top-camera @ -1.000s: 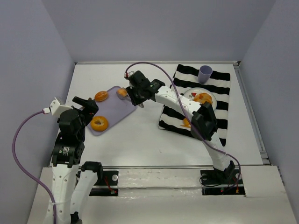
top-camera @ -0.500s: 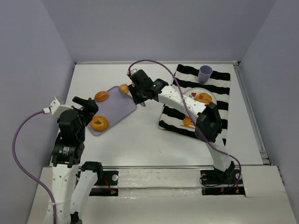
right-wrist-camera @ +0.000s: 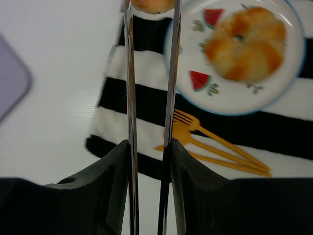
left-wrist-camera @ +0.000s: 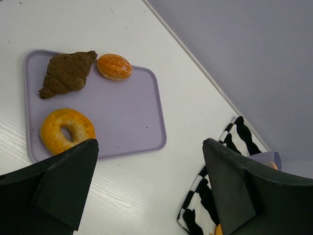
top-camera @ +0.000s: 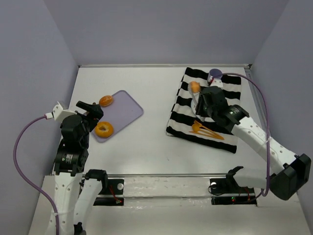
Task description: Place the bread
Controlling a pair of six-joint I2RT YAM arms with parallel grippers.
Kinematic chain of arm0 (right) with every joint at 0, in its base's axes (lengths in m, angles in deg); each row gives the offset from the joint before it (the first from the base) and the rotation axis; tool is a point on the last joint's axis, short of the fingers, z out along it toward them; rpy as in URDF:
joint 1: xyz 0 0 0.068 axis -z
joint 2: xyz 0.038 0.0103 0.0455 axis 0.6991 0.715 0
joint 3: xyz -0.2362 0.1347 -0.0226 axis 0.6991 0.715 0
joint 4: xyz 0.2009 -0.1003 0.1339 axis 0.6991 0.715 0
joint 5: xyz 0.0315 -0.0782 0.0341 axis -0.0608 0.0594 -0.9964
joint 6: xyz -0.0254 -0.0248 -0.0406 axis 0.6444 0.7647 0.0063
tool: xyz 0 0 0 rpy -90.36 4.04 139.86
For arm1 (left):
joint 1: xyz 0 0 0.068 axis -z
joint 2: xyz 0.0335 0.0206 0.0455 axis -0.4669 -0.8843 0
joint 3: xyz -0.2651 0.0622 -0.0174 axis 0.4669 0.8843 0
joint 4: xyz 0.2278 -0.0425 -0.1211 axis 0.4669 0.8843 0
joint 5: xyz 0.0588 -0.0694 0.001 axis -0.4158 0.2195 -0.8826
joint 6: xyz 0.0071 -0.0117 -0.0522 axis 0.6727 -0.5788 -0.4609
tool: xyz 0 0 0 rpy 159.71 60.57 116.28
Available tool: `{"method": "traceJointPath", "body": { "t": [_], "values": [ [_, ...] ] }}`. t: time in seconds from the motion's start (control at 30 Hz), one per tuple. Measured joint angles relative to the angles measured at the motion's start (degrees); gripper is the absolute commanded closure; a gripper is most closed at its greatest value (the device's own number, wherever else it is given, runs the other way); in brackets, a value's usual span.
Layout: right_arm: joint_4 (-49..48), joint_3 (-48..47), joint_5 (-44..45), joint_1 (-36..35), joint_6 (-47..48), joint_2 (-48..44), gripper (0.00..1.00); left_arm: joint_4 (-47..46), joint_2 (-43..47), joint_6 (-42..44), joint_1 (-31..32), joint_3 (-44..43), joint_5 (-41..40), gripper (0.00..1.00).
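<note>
Pinching a small golden bread roll (top-camera: pixel 194 86) between the long thin fingers of the right claw (right-wrist-camera: pixel 150 7), over the far left part of the striped cloth (top-camera: pixel 232 85), just beside the left rim of the watermelon-print plate (right-wrist-camera: pixel 230 95). On that plate, a round bun (right-wrist-camera: pixel 246 43). Nearer on the cloth, yellow cutlery (right-wrist-camera: pixel 215 142), a fork among it. At the cloth's far edge, a purple cup (top-camera: pixel 214 76). Off to the left on the tabletop (top-camera: pixel 151 142), a lavender tray (left-wrist-camera: pixel 122 112) with a ring doughnut (left-wrist-camera: pixel 67 129), a brown croissant (left-wrist-camera: pixel 67 73) and an orange roll (left-wrist-camera: pixel 114 66). Near the tray's left side, the left claw (left-wrist-camera: pixel 149 147), fingers spread wide, gripping nothing.
</note>
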Motion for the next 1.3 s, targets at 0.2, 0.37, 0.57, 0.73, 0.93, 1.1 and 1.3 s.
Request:
{"method": "traceJointPath", "body": {
  "t": [0.2,0.37,0.57,0.73,0.93,1.1,1.3],
  "values": [
    [3.85,12.33,2.27,6.69,-3.98,-8.63,0.73,-0.72,0.04,0.13,0.0,0.0,0.72,0.01],
    [4.15,12.85,2.23,7.19,-5.09,-7.74,0.67,-0.83,0.02,0.13,0.0,0.02,0.85,0.01],
    [3.32,12.85,1.38,7.45,-4.83,-3.89,0.54,-0.96,-0.13,0.13,0.0,0.11,1.05,0.01],
    [1.09,12.85,-0.48,7.45,-3.69,-3.65,0.42,-1.27,-0.17,0.13,0.0,0.57,1.16,0.01],
    [-0.22,12.85,-1.79,7.45,-3.23,-3.56,0.42,-1.29,-0.24,0.13,0.0,0.76,1.33,0.01],
    [-0.24,12.85,-1.79,7.45,-3.1,-4.46,0.44,-1.31,-0.24,0.13,0.0,0.76,1.51,0.01],
    [0.15,9.33,-0.81,7.45,-1.64,-7.69,0.49,-1.31,-0.24,0.13,0.0,0.76,1.6,0.01]
  ]
}}
